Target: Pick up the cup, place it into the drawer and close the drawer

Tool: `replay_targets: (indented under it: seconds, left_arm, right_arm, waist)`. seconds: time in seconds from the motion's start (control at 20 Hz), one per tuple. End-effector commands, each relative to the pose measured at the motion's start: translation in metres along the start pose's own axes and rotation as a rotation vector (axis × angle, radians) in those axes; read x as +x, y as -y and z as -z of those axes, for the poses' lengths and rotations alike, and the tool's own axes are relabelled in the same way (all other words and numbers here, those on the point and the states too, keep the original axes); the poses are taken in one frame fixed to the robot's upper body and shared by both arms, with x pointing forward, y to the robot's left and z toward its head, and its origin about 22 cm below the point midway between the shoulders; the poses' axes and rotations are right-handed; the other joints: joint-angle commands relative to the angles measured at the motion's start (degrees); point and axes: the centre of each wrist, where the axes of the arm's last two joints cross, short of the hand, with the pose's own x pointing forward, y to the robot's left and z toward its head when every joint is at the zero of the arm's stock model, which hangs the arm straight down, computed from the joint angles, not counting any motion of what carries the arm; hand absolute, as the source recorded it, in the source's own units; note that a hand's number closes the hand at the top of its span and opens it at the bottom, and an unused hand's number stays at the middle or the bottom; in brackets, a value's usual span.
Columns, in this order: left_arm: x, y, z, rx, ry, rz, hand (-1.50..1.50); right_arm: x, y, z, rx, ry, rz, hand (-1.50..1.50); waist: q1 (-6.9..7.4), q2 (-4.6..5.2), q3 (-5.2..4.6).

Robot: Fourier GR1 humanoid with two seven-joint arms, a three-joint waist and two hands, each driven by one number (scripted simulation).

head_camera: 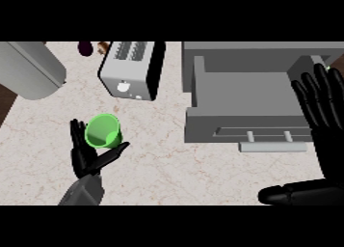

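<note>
Two hands in view: left hand at small green plastic cup, mid-counter toward left edge, fingers still straight beside it. Right hand fingers straight, beside open grey drawer. Step: grasping; next, lift toward drawer.

Pale marbled counter. On it: green cup lying between the left hand's fingers and thumb, toaster beyond those fingertips, grey open drawer just left of the right hand's fingers, grey cylinder far left.
</note>
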Motion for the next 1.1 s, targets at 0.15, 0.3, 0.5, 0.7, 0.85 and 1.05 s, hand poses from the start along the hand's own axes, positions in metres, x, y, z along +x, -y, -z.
replay_targets:
  seconds: [0.15,0.3,0.5,0.7,0.85,1.05]
  left_arm:
    - [-0.007,-0.005,0.0,-0.053,0.023,-0.13,1.5]
    - [0.004,-0.014,0.018,-0.099,0.043,-0.147,1.5]
    - [-0.003,0.005,0.009,-0.098,0.119,-0.107,1.5]
    - [0.002,0.003,0.016,-0.049,0.194,-0.05,1.5]
    - [0.001,-0.019,0.008,-0.225,0.139,-0.09,1.5]
    - [0.009,-0.034,0.021,-0.377,0.132,-0.124,1.5]
  right_arm:
    - [0.003,0.002,0.003,0.018,-0.011,-0.003,-1.5]
    - [-0.004,0.023,0.008,-0.004,-0.002,-0.007,-1.5]
    - [0.013,-0.006,-0.001,-0.001,-0.003,-0.006,-1.5]
    - [0.005,0.007,-0.004,0.004,0.01,-0.007,-1.5]
    - [0.013,0.011,-0.01,0.006,0.007,-0.023,-1.5]
    - [0.01,0.006,-0.002,0.007,0.002,0.004,-1.5]
  waist:
    - [-0.22,0.12,-0.03]
    - [0.07,0.05,0.01]
    - [-0.08,-0.01,0.0]
    - [-0.1,-0.03,0.01]
    - [-0.02,-0.17,0.04]
    - [-0.07,-0.08,0.01]
